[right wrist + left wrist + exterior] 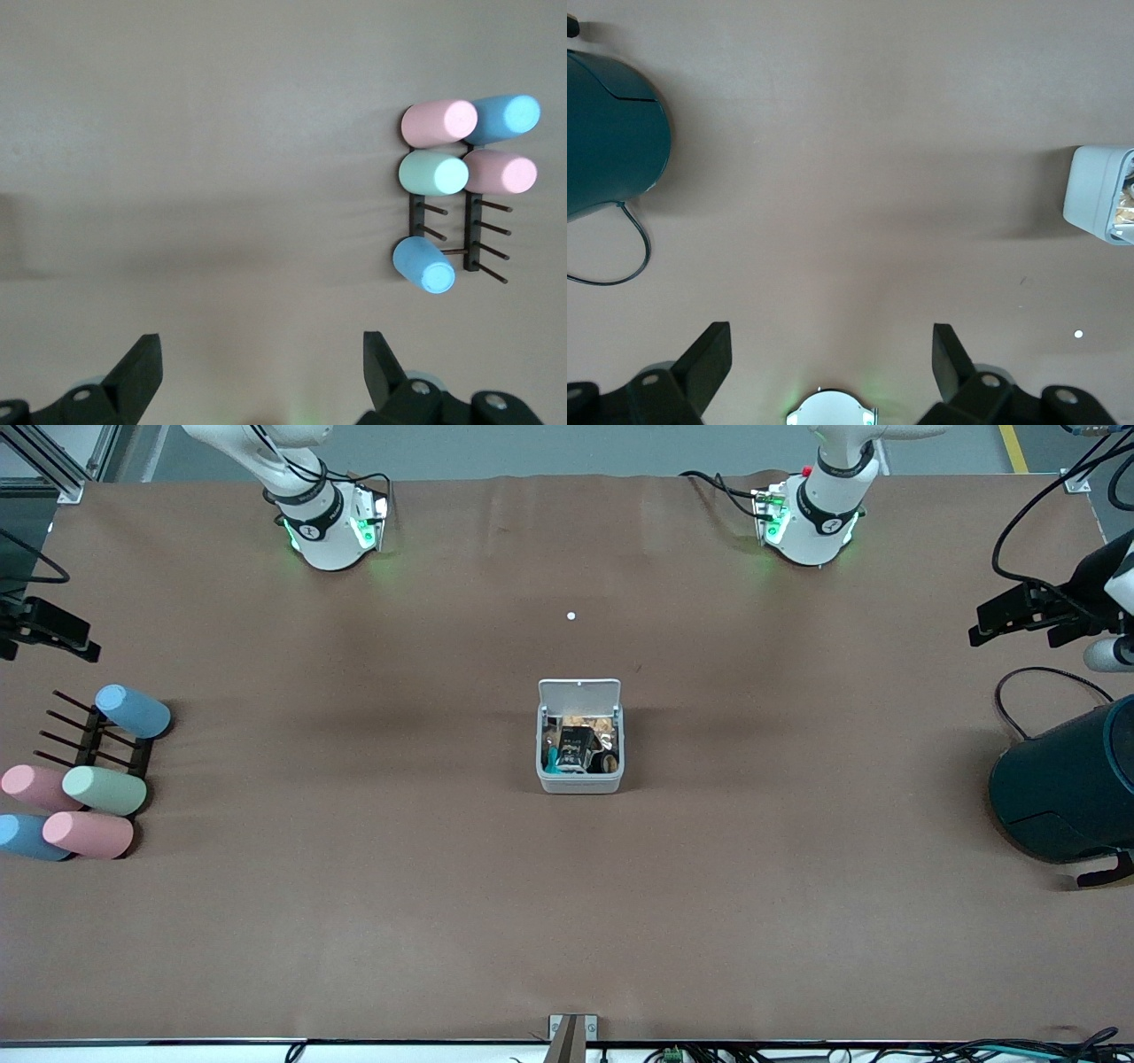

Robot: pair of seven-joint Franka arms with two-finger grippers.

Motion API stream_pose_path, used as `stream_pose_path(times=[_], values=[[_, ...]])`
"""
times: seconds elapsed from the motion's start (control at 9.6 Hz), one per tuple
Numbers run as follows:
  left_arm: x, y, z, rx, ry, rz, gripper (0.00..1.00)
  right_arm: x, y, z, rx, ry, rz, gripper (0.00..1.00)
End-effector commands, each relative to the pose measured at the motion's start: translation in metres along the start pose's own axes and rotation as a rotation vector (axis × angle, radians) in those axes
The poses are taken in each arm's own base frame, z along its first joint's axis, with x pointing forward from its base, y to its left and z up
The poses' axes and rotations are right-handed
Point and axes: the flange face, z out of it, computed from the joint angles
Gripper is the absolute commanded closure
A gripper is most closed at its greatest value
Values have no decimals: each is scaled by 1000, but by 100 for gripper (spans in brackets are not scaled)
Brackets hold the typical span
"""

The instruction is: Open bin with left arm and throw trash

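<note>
The small light-grey box (579,782) stands open in the middle of the table. Inside lie a crumpled black shiny wrapper (576,747), a small black ring (609,763) and other scraps. I cannot make out the rubber-band loop. The box's corner also shows in the left wrist view (1091,188). My left gripper (997,618) (833,329) hangs open and empty over the left arm's end of the table, well away from the box. My right gripper (75,639) (261,337) hangs open and empty over the right arm's end.
A big dark teal bin (1063,788) (602,146) with a black cable stands at the left arm's end. Several pastel cylinders (89,790) (461,168) sit on a dark rack at the right arm's end. A small white dot (570,615) lies between the box and the bases.
</note>
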Motion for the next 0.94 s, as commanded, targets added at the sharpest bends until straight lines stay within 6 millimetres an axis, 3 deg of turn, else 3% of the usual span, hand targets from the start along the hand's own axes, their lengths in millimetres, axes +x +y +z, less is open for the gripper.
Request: stream_pose_path(times=[0.0, 0.42, 0.83], values=[[0, 8, -4, 29, 5, 16, 0, 0, -11, -3, -17, 0, -7, 1], [0, 11, -11, 61, 27, 15, 0, 4, -8, 0, 16, 18, 2, 0], [-3, 16, -33, 59, 82, 20, 0, 4, -8, 0, 15, 11, 1, 0]])
